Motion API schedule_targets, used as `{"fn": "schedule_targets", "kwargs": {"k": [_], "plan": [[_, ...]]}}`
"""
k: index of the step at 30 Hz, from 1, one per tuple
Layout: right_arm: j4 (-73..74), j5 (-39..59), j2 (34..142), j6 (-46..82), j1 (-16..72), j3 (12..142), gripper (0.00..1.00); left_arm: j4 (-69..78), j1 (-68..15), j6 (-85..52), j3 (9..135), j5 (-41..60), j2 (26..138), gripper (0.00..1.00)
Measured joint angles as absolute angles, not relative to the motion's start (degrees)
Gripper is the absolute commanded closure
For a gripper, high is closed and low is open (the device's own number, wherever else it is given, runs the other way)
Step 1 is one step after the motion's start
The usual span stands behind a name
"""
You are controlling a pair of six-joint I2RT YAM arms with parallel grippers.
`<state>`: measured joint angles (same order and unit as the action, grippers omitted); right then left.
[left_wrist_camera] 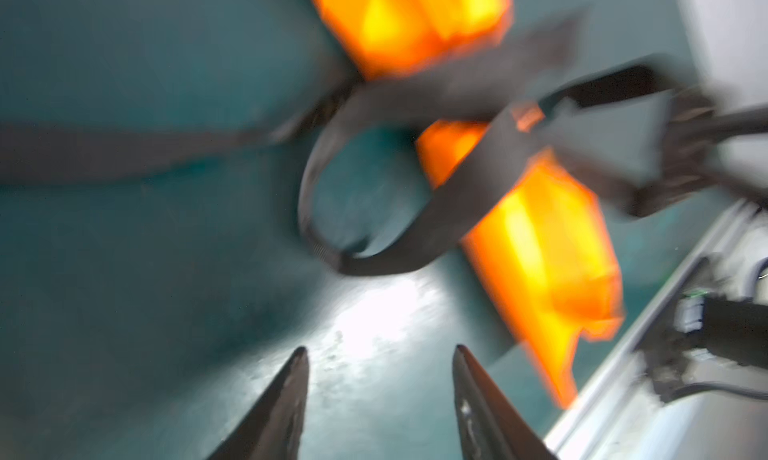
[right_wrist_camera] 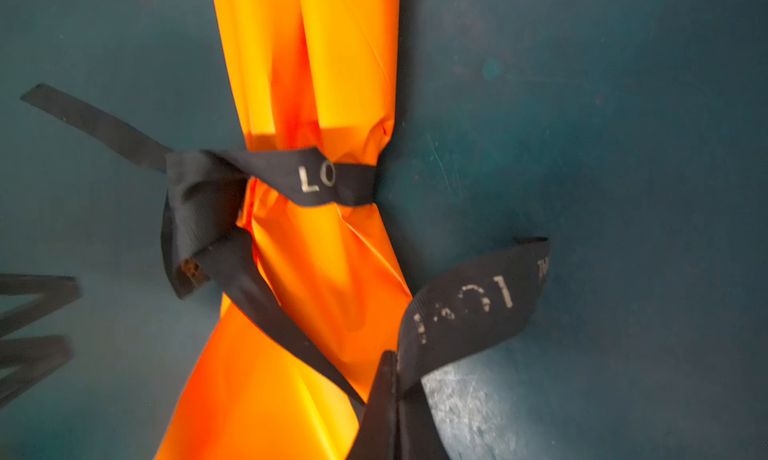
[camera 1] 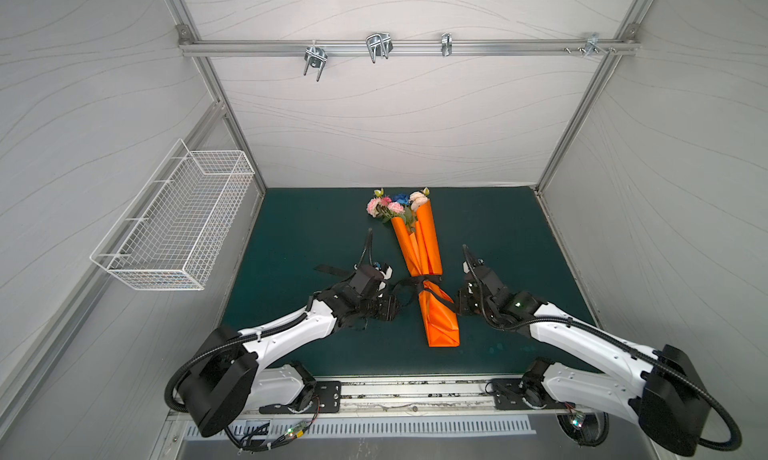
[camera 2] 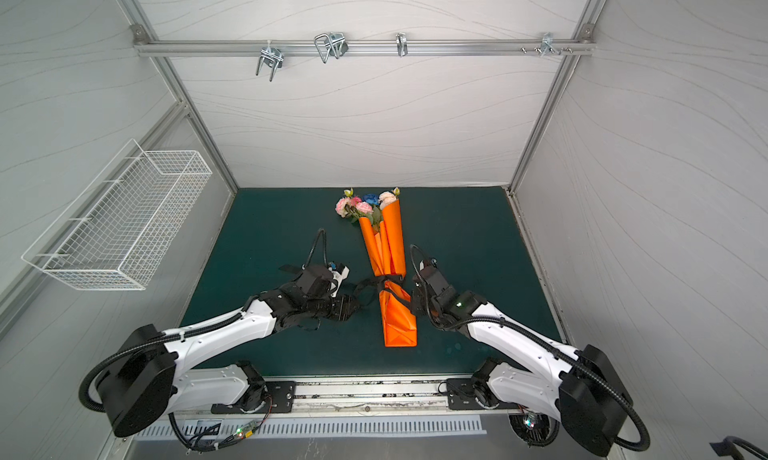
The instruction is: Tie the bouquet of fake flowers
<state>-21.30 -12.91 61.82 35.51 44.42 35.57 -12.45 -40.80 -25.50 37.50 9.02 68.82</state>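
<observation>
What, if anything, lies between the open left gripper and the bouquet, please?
Only a loose loop of the ribbon, raised above the mat ahead of the left gripper, just short of the paper wrapped around the bouquet. Otherwise the mat is bare.

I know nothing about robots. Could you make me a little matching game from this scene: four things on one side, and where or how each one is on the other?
Things:
1. black printed fabric ribbon
2. left gripper
3. right gripper
4. white wire-mesh basket

Places and states:
A. hangs on the side wall
B. open, nothing between its fingers
C. tied round the orange paper wrap of the bouquet of fake flowers
D. shut on a loose ribbon end

Pairs: 1-C, 2-B, 3-D, 4-A.
</observation>
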Motion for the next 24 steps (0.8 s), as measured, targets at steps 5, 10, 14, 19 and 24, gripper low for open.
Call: {"fn": "schedule_targets", "kwargs": {"k": [5, 10, 14, 19, 24], "plan": [[-20.5, -12.8, 62.3, 34.9, 43.6, 37.6, 1.0, -14.3, -40.8, -22.9, 46.3, 4.4, 66.3, 0.38], [-20.2, -12.4, 62.2, 35.0, 43.1, 37.5, 1.0, -11.6, -40.9, -10.2, 52.1, 10.5, 73.0, 0.35], [-20.4, -12.2, 62.1, 35.6, 42.9, 37.5, 1.0, -12.3, -41.0, 2.6, 57.7, 18.8, 82.8, 0.34], [-22.3, -12.3, 61.7, 36.8, 41.4, 37.5, 1.0, -17.1, -41.0, 14.1, 66.2, 24.1, 93.0, 0.34], [-23.0, -11.4, 61.8, 37.3, 39.2, 37.4, 1.0, -21.5, -41.0, 20.6, 71.7, 25.3, 99.6, 0.34]]}}
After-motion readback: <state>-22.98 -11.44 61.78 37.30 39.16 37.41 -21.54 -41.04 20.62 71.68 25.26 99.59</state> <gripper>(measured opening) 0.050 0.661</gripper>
